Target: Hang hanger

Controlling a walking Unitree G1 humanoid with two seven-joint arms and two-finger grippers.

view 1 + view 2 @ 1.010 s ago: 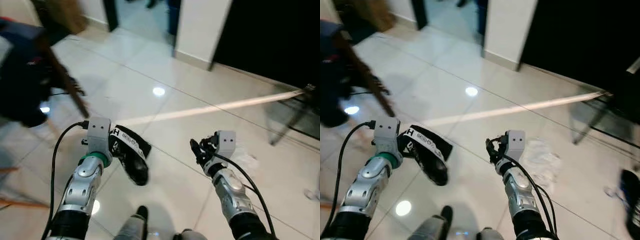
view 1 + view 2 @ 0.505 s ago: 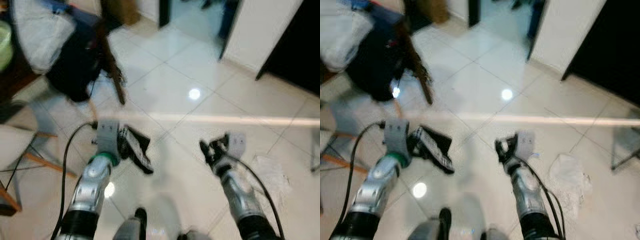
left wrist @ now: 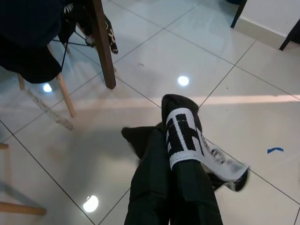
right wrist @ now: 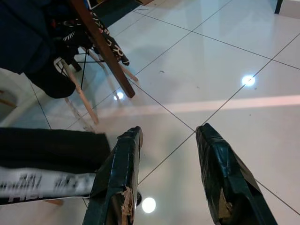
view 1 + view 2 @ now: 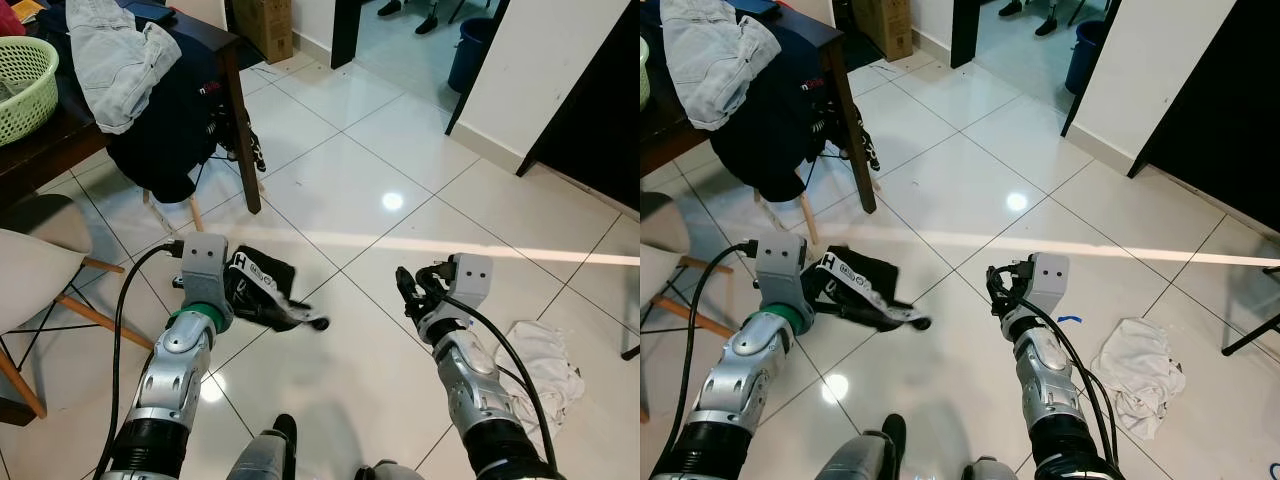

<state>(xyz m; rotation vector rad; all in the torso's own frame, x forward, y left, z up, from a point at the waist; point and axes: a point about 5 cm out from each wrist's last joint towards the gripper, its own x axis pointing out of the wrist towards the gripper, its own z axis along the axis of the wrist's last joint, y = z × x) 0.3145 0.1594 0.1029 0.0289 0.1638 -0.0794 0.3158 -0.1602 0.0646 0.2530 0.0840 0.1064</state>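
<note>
My left gripper (image 5: 233,284) is held low over the tiled floor and is shut on a black garment (image 5: 262,290) with a white lettered band (image 3: 183,137). The cloth drapes over its fingers (image 3: 154,187) and trails toward the right, its end blurred. I see no hanger. My right gripper (image 5: 419,290) is raised at the same height, about a hand's width to the right of the garment's end. Its fingers (image 4: 123,159) stand open with nothing between them.
A dark wooden table (image 5: 225,45) at the left carries a green basket (image 5: 20,85) and jeans (image 5: 120,60), with dark clothing (image 5: 165,125) hanging beside its leg (image 5: 240,140). A white chair (image 5: 40,290) stands near left. A white cloth (image 5: 545,360) lies on the floor at right.
The whole picture has swung, bringing the table, basket and white chair into view. Both arms keep their pose. The garment's free end has swung out to the right.
</note>
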